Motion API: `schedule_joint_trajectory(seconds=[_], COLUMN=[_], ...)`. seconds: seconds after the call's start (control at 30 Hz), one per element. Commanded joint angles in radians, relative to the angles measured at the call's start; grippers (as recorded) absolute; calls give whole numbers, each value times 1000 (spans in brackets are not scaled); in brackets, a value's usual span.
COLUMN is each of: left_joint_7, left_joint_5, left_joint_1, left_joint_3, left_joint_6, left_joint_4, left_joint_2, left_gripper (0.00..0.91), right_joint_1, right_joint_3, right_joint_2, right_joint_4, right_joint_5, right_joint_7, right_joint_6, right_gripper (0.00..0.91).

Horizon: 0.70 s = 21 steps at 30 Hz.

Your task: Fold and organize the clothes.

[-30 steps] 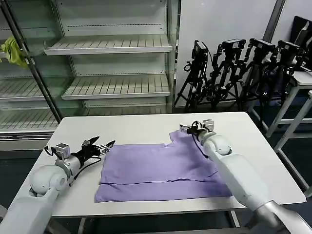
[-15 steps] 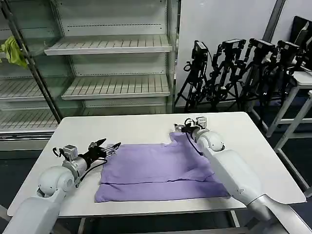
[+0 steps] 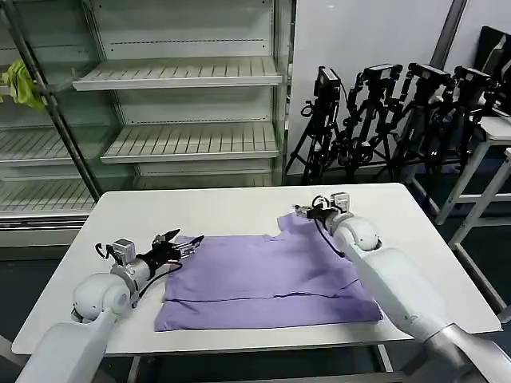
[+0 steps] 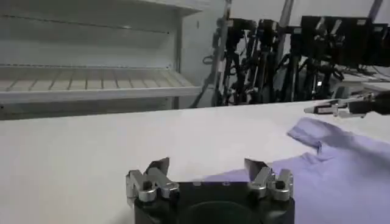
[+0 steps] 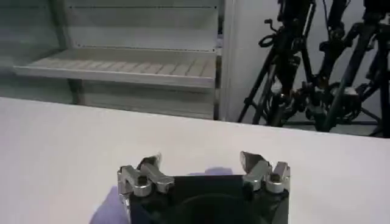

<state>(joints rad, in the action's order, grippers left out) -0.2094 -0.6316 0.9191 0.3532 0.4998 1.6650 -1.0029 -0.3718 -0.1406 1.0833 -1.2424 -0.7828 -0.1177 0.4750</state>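
Both grippers sit at the lavender shirt [image 3: 267, 279], which lies flat in the middle of the white table [image 3: 231, 209], toward its front edge. Left gripper [image 3: 185, 243] hovers over the shirt's far left corner, jaws apart. Right gripper [image 3: 302, 211] is above the far right sleeve, jaws apart too, holding nothing.

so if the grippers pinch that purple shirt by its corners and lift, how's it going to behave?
Probably floppy: the shirt lies flat on the table with soft creases and a folded-over edge, so it should sag between the left gripper and the right gripper. Likely light, being thin cloth. Both sets of jaws stand open at its far corners; a shallow pinch might slip off.
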Motion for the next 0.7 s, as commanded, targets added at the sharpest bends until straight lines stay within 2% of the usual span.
schedule_joint_trajectory(seconds=[0.03, 0.7], left_joint_7=[-1, -12], left_joint_5=[13, 52], left_joint_1=[-8, -39], left_joint_3=[-6, -21], left_joint_6=[-2, -19], left_joint_4=[-18, -104], left_joint_2=[-17, -19], left_gripper=[846, 846], right_joint_1=[-5, -28], right_joint_3=[3, 25], right_joint_2=[-33, -23], right_joint_4=[-20, -3], right_joint_5=[-5, 20], right_joint_7=[-1, 5], right_joint_6=[1, -18], right_gripper=[907, 907])
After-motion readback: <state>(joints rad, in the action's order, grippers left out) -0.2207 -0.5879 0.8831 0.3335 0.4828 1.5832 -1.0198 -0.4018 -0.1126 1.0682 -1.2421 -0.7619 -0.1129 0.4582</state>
